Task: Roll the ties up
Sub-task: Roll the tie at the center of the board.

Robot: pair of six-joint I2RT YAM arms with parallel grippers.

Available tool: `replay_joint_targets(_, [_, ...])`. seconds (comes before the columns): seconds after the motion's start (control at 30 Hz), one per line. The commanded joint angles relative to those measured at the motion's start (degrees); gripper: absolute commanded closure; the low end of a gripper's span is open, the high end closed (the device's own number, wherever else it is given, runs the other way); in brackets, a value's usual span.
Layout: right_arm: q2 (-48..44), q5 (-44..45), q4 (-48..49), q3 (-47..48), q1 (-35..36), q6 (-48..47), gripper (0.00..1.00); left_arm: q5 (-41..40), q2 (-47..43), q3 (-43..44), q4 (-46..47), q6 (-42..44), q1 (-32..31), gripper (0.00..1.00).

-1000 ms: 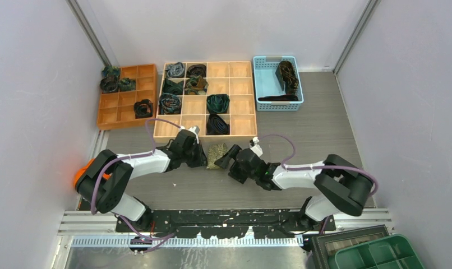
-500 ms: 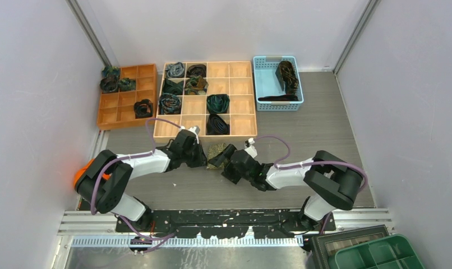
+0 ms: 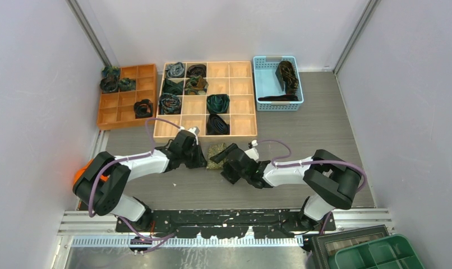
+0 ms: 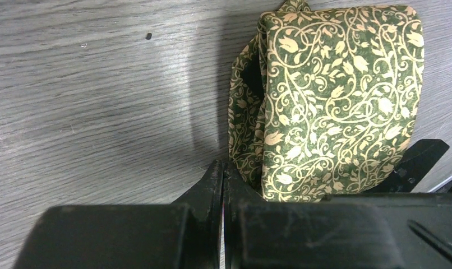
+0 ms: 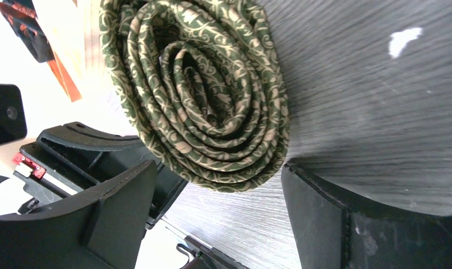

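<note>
The olive-gold tie, wound into a loose coil, lay on the grey wood-grain table at the centre of the overhead view, just below the lower edge of the tan compartment tray and between the two grippers. It looked light, soft and rather slick, a roll whose layers would likely spring apart or telescope if squeezed off-centre. The safest hold seemed to be across its full width, pressing the outer wrap against the core. The right gripper stood wide open, a jaw on either side of the coil and gripping nothing. The left gripper was closed, its tips against the roll's flank; no fold was nipped between them. The table looked smooth, so the coil might slide when nudged. Room was tight: the tray sat close above, with an orange tray at upper left and a blue basket at upper right.
</note>
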Motion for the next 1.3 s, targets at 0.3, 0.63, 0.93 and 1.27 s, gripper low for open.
replay_joint_targets(0.3, [8.4, 3.9, -27.6, -4.2, -1.4, -1.2, 0.20, 0.5, -0.8, -0.6, -1.1, 2.0, 0.8, 1.00])
replay_joint_targets(0.63, [11.7, 7.3, -31.9, 0.4, -5.3, -6.0, 0.17, 1.7, -1.7, 0.5, -2.7, 3.0, 1.4, 1.00])
replay_joint_targets(0.93, [14.4, 6.8, -32.0, 1.1, -7.0, -7.9, 0.16, 2.2, -1.5, 1.3, -3.3, 3.5, 2.4, 1.00])
replay_joint_targets(1.27, [19.6, 3.3, -30.5, 2.5, -9.9, -10.6, 0.17, 3.0, 2.4, 4.6, -2.3, 3.6, 3.1, 1.00])
